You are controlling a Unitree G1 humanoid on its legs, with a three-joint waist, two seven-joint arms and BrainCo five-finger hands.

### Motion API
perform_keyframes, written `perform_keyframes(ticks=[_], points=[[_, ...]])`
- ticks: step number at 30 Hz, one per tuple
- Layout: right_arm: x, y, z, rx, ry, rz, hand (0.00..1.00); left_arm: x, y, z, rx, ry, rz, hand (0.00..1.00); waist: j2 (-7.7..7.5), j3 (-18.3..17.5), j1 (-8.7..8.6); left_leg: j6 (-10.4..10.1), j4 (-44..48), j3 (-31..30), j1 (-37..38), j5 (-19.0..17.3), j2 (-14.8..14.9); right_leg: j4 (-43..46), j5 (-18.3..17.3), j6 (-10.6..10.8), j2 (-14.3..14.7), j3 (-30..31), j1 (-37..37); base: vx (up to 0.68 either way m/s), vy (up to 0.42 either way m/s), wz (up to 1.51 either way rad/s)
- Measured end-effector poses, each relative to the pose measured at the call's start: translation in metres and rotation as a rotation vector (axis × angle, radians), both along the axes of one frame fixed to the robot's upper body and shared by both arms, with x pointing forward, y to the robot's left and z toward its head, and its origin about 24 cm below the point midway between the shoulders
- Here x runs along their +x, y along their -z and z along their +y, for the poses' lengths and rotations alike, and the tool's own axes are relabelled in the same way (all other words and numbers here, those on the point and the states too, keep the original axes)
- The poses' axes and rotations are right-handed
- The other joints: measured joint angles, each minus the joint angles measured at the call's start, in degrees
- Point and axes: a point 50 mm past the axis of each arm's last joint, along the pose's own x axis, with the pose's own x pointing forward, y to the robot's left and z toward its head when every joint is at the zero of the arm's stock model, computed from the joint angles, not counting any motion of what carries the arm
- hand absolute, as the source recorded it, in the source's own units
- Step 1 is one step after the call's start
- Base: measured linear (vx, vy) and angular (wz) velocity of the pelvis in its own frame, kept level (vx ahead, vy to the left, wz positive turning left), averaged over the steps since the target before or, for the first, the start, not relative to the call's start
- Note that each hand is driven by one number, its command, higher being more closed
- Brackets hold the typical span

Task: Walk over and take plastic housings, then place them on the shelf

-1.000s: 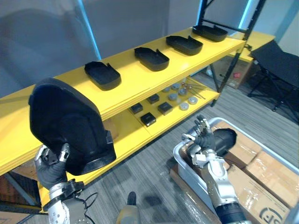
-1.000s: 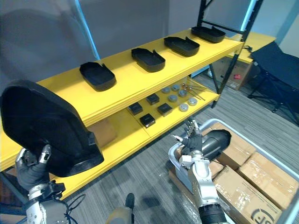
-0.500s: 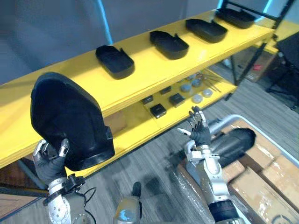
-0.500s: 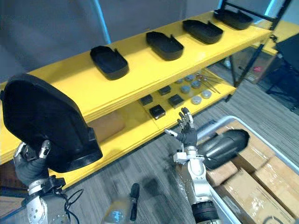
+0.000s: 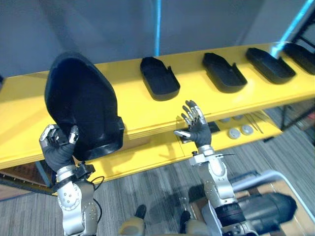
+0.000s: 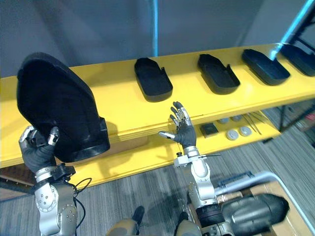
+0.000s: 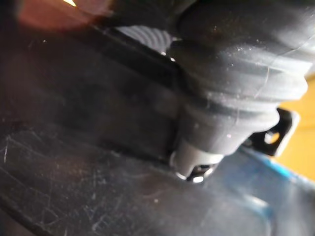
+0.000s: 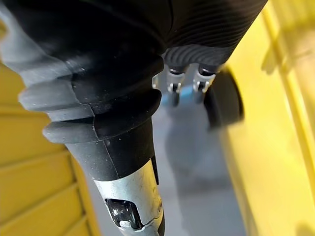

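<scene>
Currently the left robot hand (image 5: 60, 147) grips the large domed black plastic housing (image 5: 81, 105) upright before the left end of the yellow shelf (image 5: 129, 96), the right robot hand (image 5: 196, 129) spread, empty.

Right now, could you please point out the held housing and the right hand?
Held housing (image 5: 81, 104): left eye view, middle of its dark shell.
Right hand (image 5: 198, 133): left eye view, on the palm.

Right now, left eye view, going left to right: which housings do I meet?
Big housing gripped by the left hand → second housing on the shelf → third housing → fourth housing → fifth housing, cut by the picture's edge.
</scene>
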Motion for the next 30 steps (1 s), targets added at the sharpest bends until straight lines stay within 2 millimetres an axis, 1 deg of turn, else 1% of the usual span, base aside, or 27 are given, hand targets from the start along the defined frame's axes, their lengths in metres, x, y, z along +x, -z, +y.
perform_keyframes(ticks=[1,2,3,4,6,8,11,14,17,19,21,22,23,24,26,27,28,30], points=[[0.0,-0.003,-0.005,0.004,0.02,-0.012,0.0,0.002,-0.001,-0.006,-0.002,0.037,-0.014,1.0,0.41,-0.3,-0.8,-0.4,1.3,7.6,-0.3,0.3,2.4,-1.3,0.0,0.0,0.5,-3.3,2.1,0.22,-0.15,1.22],[-0.002,-0.009,-0.008,0.013,0.04,-0.034,0.0,0.005,-0.002,-0.014,-0.006,0.08,-0.027,1.0,0.71,-0.6,-0.84,-1.6,1.0,13.3,-0.4,1.3,4.1,-1.8,0.0,0.0,0.8,-5.4,3.0,0.21,-0.127,1.04],[-0.003,-0.012,-0.009,0.017,0.045,-0.047,0.0,0.007,-0.003,-0.018,-0.008,0.102,-0.034,1.0,0.79,-0.9,-0.84,-2.3,0.7,14.8,-0.2,2.0,4.5,-1.8,0.0,0.0,0.8,-5.9,3.0,0.19,-0.023,0.63],[-0.003,-0.018,-0.012,0.025,0.058,-0.069,0.0,0.01,-0.005,-0.023,-0.001,0.141,-0.05,1.0,0.74,-1.0,-0.54,-3.1,-0.5,14.6,-0.1,2.6,4.2,-1.8,0.0,0.0,0.7,-6.6,2.9,0.22,0.012,0.35],[-0.003,-0.019,-0.014,0.037,0.069,-0.073,0.0,0.014,-0.01,-0.025,0.005,0.16,-0.074,1.0,-0.08,-1.2,-0.46,-2.8,-1.6,14.5,0.1,3.0,3.5,-2.0,0.0,0.0,-0.1,-6.7,2.8,0.17,0.034,0.18],[-0.005,-0.014,-0.016,0.073,0.099,-0.054,0.0,0.018,-0.013,-0.024,0.005,0.162,-0.078,1.0,-0.95,-1.6,-0.7,-2.7,-2.3,14.7,1.2,3.0,2.3,-2.6,0.0,0.1,-1.0,-6.8,3.9,0.12,0.034,0.04],[-0.01,-0.007,-0.021,0.091,0.135,-0.021,0.0,0.018,-0.012,-0.022,0.009,0.168,-0.061,1.0,-1.27,-1.9,-1.09,-2.7,-3.8,14.7,3.5,3.0,2.0,-2.9,0.0,0.1,-1.2,-6.9,6.0,0.07,0.006,0.07],[-0.013,-0.002,-0.022,0.102,0.155,0.002,0.0,0.018,-0.01,-0.022,0.009,0.168,-0.053,1.0,-1.32,-2.0,-1.1,-2.7,-4.3,14.7,3.9,3.0,2.3,-3.6,-0.1,0.1,-0.7,-6.8,6.3,-0.01,-0.016,-0.02],[-0.019,0.007,-0.024,0.098,0.167,0.036,0.0,0.014,-0.005,-0.022,-0.021,0.18,-0.038,1.0,-1.05,-2.1,-1.4,-2.6,-5.1,14.8,4.5,3.5,2.1,-4.5,-0.2,0.2,-0.6,-6.8,6.8,-0.04,-0.031,-0.05],[-0.023,0.013,-0.025,0.096,0.172,0.057,0.0,0.011,-0.001,-0.022,-0.036,0.178,-0.017,1.0,-1.05,-2.1,-1.42,-2.6,-4.9,14.8,4.8,3.5,1.5,-4.5,-1.3,1.0,-0.8,-6.6,7.3,-0.07,-0.023,-0.04],[-0.026,0.016,-0.026,0.094,0.178,0.07,0.0,0.009,0.003,-0.022,-0.041,0.177,-0.004,1.0,-1.05,-2.1,-1.43,-1.8,-2.0,14.6,3.6,2.7,1.4,-4.4,-1.6,1.2,-1.0,-6.5,7.6,-0.07,-0.021,0.06],[-0.026,0.017,-0.027,0.091,0.178,0.072,0.0,0.007,0.005,-0.021,-0.044,0.175,0.005,1.0,-1.06,-1.9,-1.29,-0.9,1.6,13.9,1.9,1.8,1.4,-4.3,-1.6,1.2,-1.2,-6.5,7.6,-0.11,-0.011,0.07],[-0.026,0.017,-0.027,0.088,0.177,0.071,0.0,0.006,0.007,-0.02,-0.063,0.175,0.008,1.0,-0.99,-1.8,-1.22,-0.8,3.3,13.1,1.3,1.8,1.7,-4.2,-1.6,1.1,-1.3,-6.3,7.9,-0.12,-0.011,0.0],[-0.026,0.017,-0.028,0.085,0.177,0.068,0.0,0.005,0.007,-0.019,-0.071,0.173,0.008,1.0,-0.86,-1.9,-1.18,-0.8,3.2,13.2,1.6,1.8,1.9,-4.1,-1.7,1.0,-1.2,-6.0,7.9,-0.11,-0.02,-0.1],[-0.026,0.016,-0.028,0.081,0.176,0.056,0.0,0.002,0.009,-0.018,-0.076,0.164,0.005,1.0,-0.46,-1.8,-1.28,-0.8,2.9,13.3,2.1,1.8,3.0,-3.3,-2.6,0.2,-0.8,-4.9,7.4,-0.14,-0.02,-0.16],[-0.026,0.016,-0.028,0.08,0.177,0.054,0.0,0.002,0.009,-0.018,-0.074,0.167,0.004,1.0,-0.38,-1.7,-1.4,-0.5,2.9,13.3,2.0,1.6,3.1,-2.9,-2.7,0.2,-0.8,-4.6,7.2,-0.15,0.003,-0.2],[-0.026,0.015,-0.029,0.076,0.177,0.053,0.0,0.003,0.008,-0.019,-0.071,0.171,0.002,1.0,-0.23,-1.8,-1.56,0.2,2.9,13.5,2.1,0.9,3.2,-2.1,-3.1,0.6,-0.8,-3.8,6.4,-0.13,0.028,-0.28],[-0.026,0.015,-0.031,0.068,0.179,0.05,0.0,0.002,0.008,-0.018,-0.065,0.17,-0.004,1.0,0.0,-2.1,-2.2,-0.5,2.7,14.6,2.1,0.2,3.0,-0.8,-3.2,1.0,-1.2,-2.4,4.8,-0.09,0.069,-0.32]])
